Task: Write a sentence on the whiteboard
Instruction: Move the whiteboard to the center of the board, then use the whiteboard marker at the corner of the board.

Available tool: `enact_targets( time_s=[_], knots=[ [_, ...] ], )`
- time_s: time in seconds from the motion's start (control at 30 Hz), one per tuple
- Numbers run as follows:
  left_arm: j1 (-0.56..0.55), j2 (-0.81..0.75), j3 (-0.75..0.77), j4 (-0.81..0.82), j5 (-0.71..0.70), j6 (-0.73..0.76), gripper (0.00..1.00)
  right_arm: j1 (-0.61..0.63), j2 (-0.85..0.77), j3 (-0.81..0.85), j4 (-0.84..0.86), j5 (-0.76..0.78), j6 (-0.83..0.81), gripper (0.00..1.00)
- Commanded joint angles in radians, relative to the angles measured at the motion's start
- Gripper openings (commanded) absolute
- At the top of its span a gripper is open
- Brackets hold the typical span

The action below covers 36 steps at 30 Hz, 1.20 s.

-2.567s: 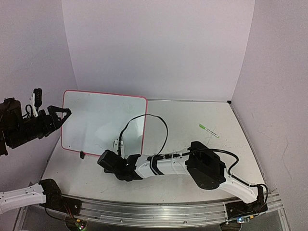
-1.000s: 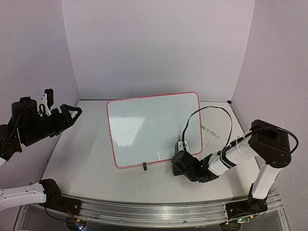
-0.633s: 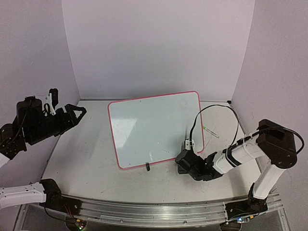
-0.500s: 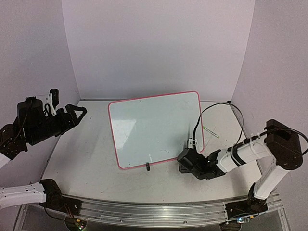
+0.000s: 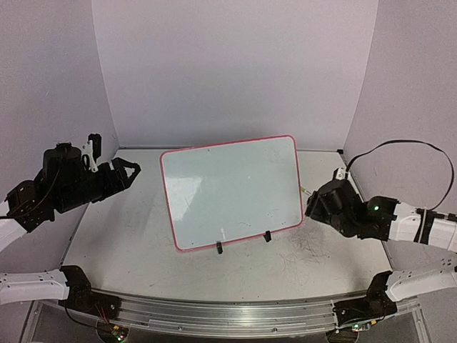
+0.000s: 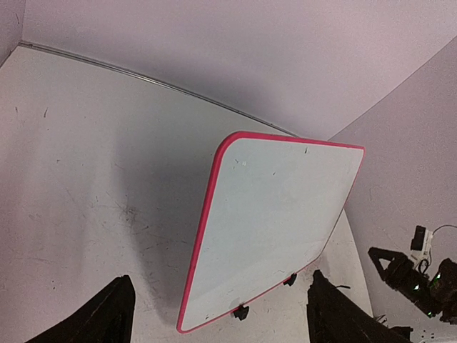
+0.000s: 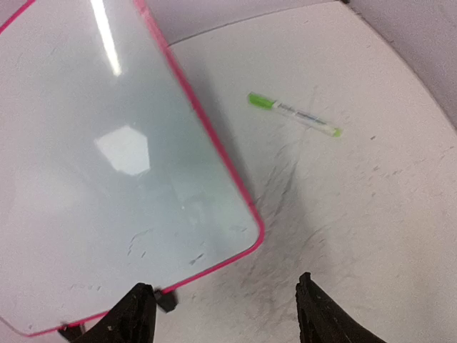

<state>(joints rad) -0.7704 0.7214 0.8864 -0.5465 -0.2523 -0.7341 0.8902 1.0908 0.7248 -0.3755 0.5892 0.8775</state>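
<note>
The whiteboard [image 5: 232,189] stands tilted in the middle of the table on two black clip feet [image 5: 219,248], its pink-red rim all in view. The sentence does not show on its face; only faint grey scratches do. My left gripper [image 5: 130,170] hovers open to the left of the board, well apart from it, and in the left wrist view its gripper [image 6: 220,277] frames the whiteboard [image 6: 278,214]. My right gripper [image 5: 312,205] is open just off the board's lower right corner, touching nothing. The right wrist view shows that gripper [image 7: 223,281] above the whiteboard's corner [image 7: 246,214].
A green marker [image 7: 293,114] lies on the table right of the board, behind my right gripper. Purple walls close in the table at the back and both sides. The tabletop [image 5: 143,236] carries grey scuff marks.
My right gripper dragged the board from the left to the middle, then opened, let go of its lower edge and drew back to the right. My left gripper crept slightly toward the board.
</note>
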Motion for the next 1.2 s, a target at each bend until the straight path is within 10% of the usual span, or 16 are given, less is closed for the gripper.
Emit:
enact_targets(
  time_s=[0.0,0.17,0.53,0.87,1.17],
  knots=[
    [0.002,0.012,0.003,0.057,0.006,0.018,0.84,-0.380,-0.042,0.028,0.051,-0.126,-0.287,0.72],
    [0.002,0.021,-0.001,0.072,0.026,0.003,0.85,-0.786,0.209,0.132,0.202,-0.575,-0.563,0.73],
    [0.002,0.040,0.003,0.077,0.023,0.004,0.86,-0.796,0.849,0.587,0.172,-0.813,-0.846,0.64],
    [0.002,0.096,0.012,0.092,0.015,0.022,0.87,-0.745,0.980,0.658,0.132,-0.865,-0.986,0.56],
    [0.002,0.078,0.014,0.092,0.027,0.013,0.87,-0.734,1.014,0.652,0.128,-0.782,-0.981,0.29]
  ],
)
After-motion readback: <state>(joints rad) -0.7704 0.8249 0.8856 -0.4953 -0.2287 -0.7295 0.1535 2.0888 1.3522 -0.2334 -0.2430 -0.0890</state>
